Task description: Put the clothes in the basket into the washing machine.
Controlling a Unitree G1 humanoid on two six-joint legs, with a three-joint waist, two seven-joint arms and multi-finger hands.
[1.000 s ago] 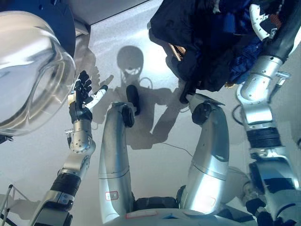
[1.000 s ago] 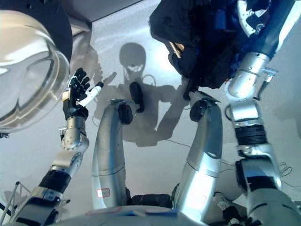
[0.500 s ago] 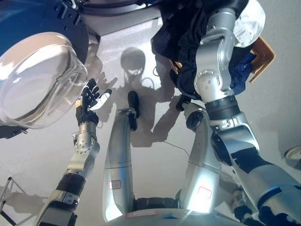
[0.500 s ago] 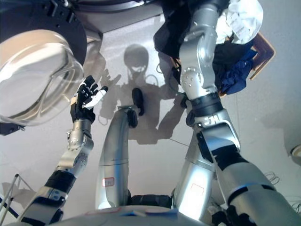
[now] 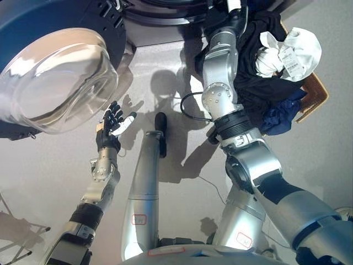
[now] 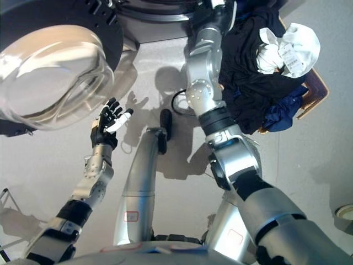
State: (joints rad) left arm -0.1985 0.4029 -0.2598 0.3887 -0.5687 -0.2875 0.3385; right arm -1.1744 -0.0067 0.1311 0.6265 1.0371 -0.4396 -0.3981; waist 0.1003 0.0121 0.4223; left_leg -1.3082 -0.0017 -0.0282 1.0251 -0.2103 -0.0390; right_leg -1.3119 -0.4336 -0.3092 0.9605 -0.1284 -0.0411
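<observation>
I see the washing machine (image 5: 160,14) at the top of my view with its round glass door (image 5: 58,77) swung wide open to the left, so the way in looks clear. My right arm reaches up toward the drum opening, and my right hand runs out of view at the top edge, so I cannot tell whether its fingers are holding anything. The basket (image 5: 310,96) sits on the floor at the upper right, just beside the machine, and it is still heaped: dark clothes (image 5: 259,91) spill over its rim, a white garment (image 5: 292,49) lies bunched on top, and a blue piece (image 5: 281,116) hangs at the lower edge. My left hand (image 5: 112,124) hovers below the door with its fingers spread and empty, touching nothing. I judge the task is far from done, with most of the load left to move.
</observation>
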